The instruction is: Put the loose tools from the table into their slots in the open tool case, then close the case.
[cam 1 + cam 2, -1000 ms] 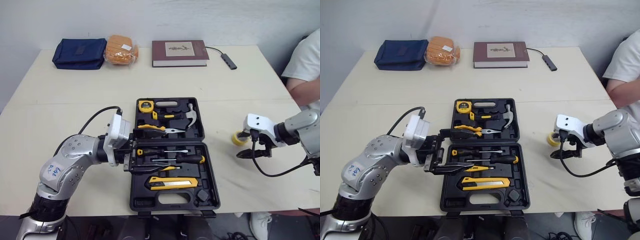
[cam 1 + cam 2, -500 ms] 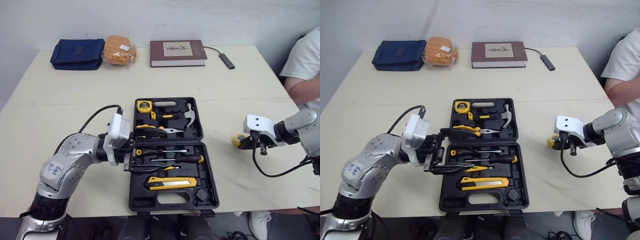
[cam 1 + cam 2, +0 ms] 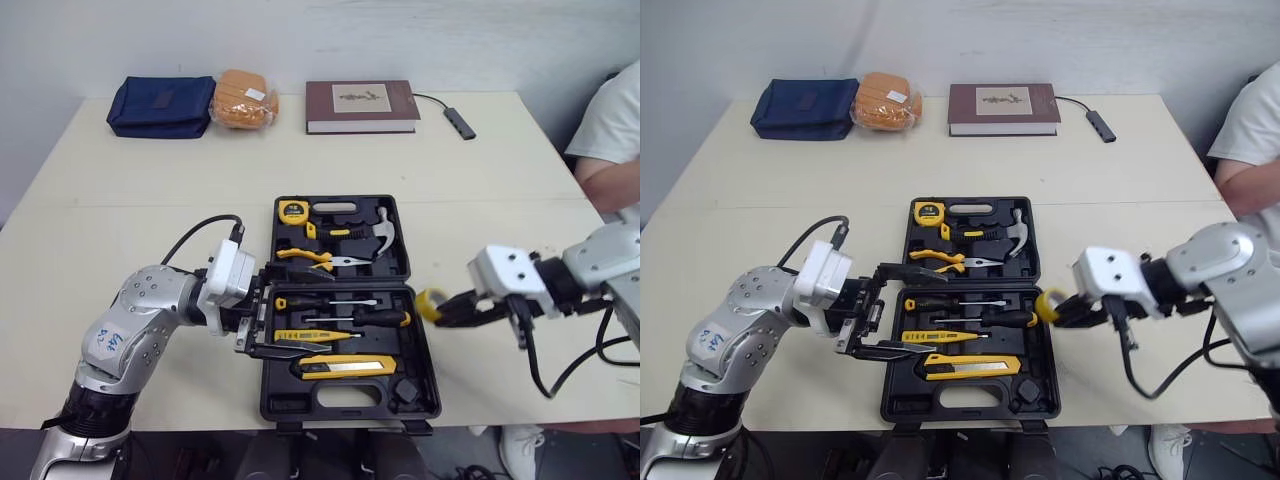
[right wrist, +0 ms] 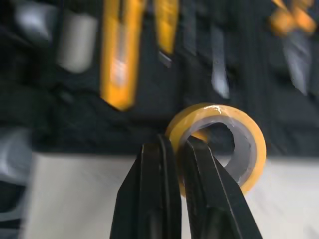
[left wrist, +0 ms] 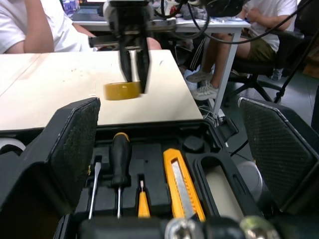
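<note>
While my right fingers pinch the yellow tape roll at the right edge of the tool case, my left fingers hang spread; next, I judge, lowering it into its slot.
</note>
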Motion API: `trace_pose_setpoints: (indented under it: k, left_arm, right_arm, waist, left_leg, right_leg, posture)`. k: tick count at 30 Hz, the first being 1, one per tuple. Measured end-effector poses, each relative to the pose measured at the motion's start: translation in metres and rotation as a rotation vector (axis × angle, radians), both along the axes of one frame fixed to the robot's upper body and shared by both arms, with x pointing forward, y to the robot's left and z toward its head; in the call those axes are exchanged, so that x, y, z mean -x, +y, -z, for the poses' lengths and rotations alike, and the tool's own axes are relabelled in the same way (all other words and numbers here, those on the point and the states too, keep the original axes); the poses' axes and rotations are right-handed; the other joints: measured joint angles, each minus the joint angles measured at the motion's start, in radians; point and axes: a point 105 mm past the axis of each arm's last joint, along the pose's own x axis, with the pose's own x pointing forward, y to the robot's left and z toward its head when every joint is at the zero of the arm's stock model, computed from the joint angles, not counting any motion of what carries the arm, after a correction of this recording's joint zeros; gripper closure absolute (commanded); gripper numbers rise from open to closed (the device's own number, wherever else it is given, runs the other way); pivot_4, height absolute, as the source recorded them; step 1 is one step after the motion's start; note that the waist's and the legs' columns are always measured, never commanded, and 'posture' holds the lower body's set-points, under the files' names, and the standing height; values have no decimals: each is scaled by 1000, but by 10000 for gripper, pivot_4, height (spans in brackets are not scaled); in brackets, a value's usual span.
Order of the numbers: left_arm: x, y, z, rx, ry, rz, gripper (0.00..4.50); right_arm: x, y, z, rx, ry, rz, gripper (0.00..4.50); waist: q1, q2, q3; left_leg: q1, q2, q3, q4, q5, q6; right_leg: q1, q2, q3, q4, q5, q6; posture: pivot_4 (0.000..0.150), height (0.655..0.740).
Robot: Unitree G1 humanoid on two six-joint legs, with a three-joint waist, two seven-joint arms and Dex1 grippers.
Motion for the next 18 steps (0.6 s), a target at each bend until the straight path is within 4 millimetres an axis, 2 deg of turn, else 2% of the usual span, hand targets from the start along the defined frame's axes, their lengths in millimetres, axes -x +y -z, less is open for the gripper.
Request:
trace_pose_setpoints:
  k: [4, 6, 14, 18]
  left_arm:
    - [8, 6, 18, -71, 11, 39, 0]
    - [12, 7, 25, -89, 32, 54, 0]
    - [22, 7, 30, -97, 45, 61, 0]
    - [28, 4, 31, -95, 68, 57, 0]
  right_arm:
    - [33, 23, 12, -4, 33, -86, 44479]
    - [44, 29, 19, 0, 50, -104, 44479]
    - [66, 41, 39, 26, 90, -140, 44479]
    - [69, 28, 57, 138, 117, -94, 44479]
  waist:
    - [3, 0, 0]
    - [4, 0, 0]
    - [3, 0, 0]
    - [3, 0, 0]
  left_leg:
    - [0, 0, -1, -2, -1, -1]
    - [-1, 0, -1, -1, -1, 0]
    - [-1, 0, -2, -1, -2, 1]
    - [-1, 0, -2, -1, -3, 2]
  right_leg:
    - [0, 0, 0, -2, 0, 0]
    - [0, -1, 0, -3, 0, 0]
    - [0, -1, 0, -3, 0, 0]
    - [0, -1, 0, -4, 0, 0]
  posture:
    - [1500, 7400]
    - [1500, 7400]
    - [1500, 7400]
    - [1500, 7400]
